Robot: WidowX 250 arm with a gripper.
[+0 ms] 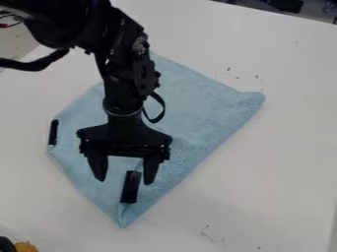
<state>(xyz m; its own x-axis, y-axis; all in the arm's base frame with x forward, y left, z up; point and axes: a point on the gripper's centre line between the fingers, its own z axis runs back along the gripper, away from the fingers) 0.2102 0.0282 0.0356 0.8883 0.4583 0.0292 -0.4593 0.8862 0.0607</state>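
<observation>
The black gripper [125,179] hangs over the lower part of a light blue cloth [204,103], its two fingers spread wide apart with nothing held between them. Just below the fingertips, nearer the right one, a black strip [131,187] lies on the cloth close to its lower corner. A second black strip [53,132] is at the cloth's left corner. The cloth lies as a rough diamond with folded, slightly raised edges at the right. Part of its upper left is hidden behind the arm.
The white table [276,162] surrounds the cloth, with small dark specks and marks at upper right and lower right. A yellow-orange object [25,246] beside something black sits at the bottom left corner. Dark items lie beyond the table's top right edge.
</observation>
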